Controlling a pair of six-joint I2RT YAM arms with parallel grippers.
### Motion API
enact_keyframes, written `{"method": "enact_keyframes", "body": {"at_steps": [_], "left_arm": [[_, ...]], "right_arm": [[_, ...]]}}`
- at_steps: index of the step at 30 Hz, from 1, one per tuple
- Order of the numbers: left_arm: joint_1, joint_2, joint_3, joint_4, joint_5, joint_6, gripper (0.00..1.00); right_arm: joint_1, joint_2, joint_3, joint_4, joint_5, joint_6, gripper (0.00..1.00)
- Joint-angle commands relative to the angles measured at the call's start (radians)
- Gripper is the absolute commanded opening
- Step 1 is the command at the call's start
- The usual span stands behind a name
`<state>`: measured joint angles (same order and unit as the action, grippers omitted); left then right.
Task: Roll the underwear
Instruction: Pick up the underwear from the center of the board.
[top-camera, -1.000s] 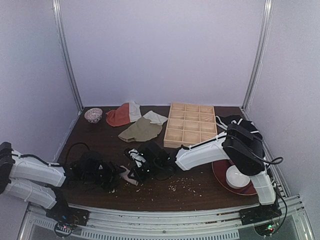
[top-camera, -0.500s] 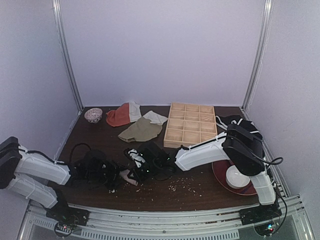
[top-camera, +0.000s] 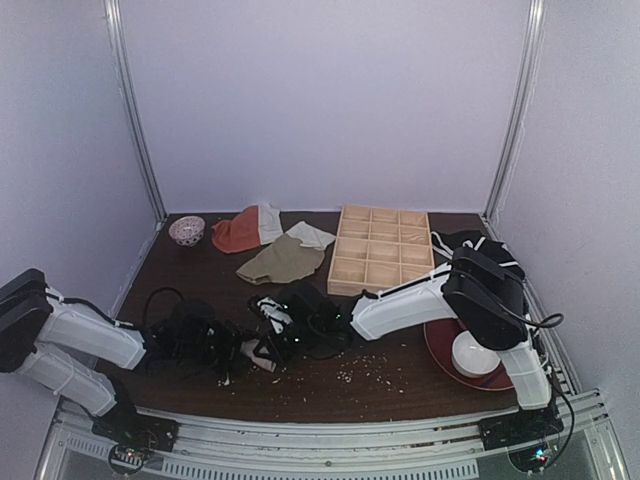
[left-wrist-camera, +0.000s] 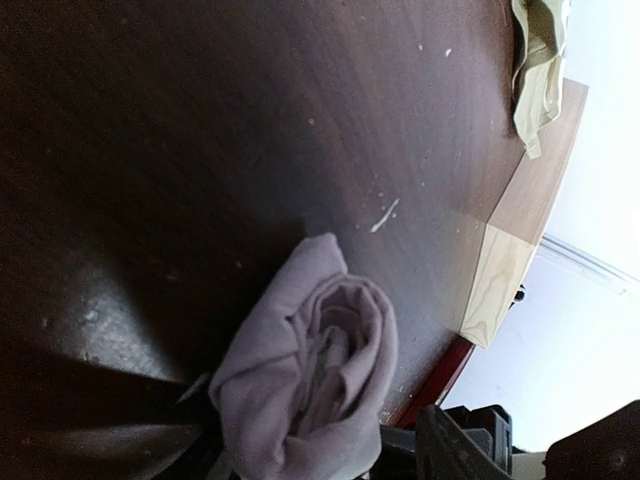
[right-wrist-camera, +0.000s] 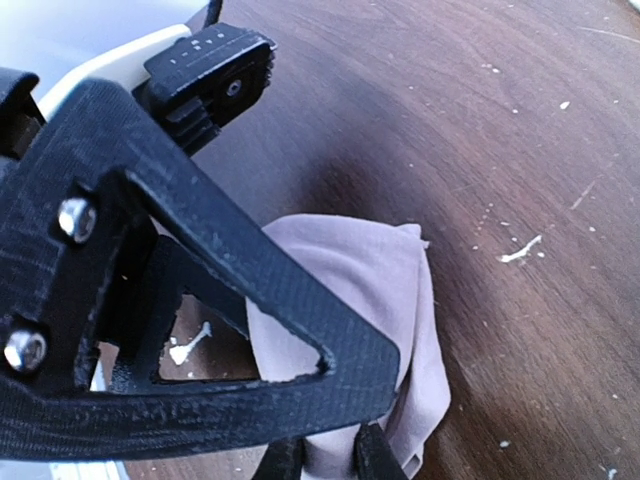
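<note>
The underwear (left-wrist-camera: 310, 370) lies rolled up near the front of the table (top-camera: 420, 392).

From above, the big brown table has a bare strip with pale crumbs along its near edge and a patterned bowl at the back left. The wooden tray (top-camera: 381, 250), the red plate (top-camera: 440, 362), the green cloth (top-camera: 280, 260) and the orange and white cloth (top-camera: 245, 230) all sit well apart from the roll. In that view black arm parts nearly hide the roll. The wrist views show it well: a soft pink bundle, wound round itself, lying on the wood. The right gripper (right-wrist-camera: 325, 458) has its fingertips pressed together on one edge of the cloth, pinching it. The left gripper (top-camera: 228, 352) is just beside the roll with its fingers spread wide, not gripping it.
</note>
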<state>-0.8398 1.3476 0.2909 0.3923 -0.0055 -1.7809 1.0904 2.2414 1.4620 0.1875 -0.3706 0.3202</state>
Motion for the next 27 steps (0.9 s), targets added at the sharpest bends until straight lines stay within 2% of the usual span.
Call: {"method": "enact_keyframes", "body": {"at_steps": [1,10,19,27], "left_arm": [[-0.005,0.051,-0.025,-0.063,-0.012,-0.006,0.58],[-0.006,0.054,-0.035,-0.042,-0.027,-0.008,0.53],[-0.006,0.004,-0.063,-0.062,-0.081,-0.015,0.51],[-0.005,0.023,-0.074,-0.007,-0.088,-0.005,0.51]], "right_arm": [[0.023,0.05,-0.023,0.076,-0.192,0.051,0.0],[0.014,0.052,-0.049,0.218,-0.321,0.142,0.0],[0.012,0.05,-0.104,0.314,-0.345,0.225,0.0],[0.0,0.069,-0.169,0.508,-0.401,0.355,0.0]]}}
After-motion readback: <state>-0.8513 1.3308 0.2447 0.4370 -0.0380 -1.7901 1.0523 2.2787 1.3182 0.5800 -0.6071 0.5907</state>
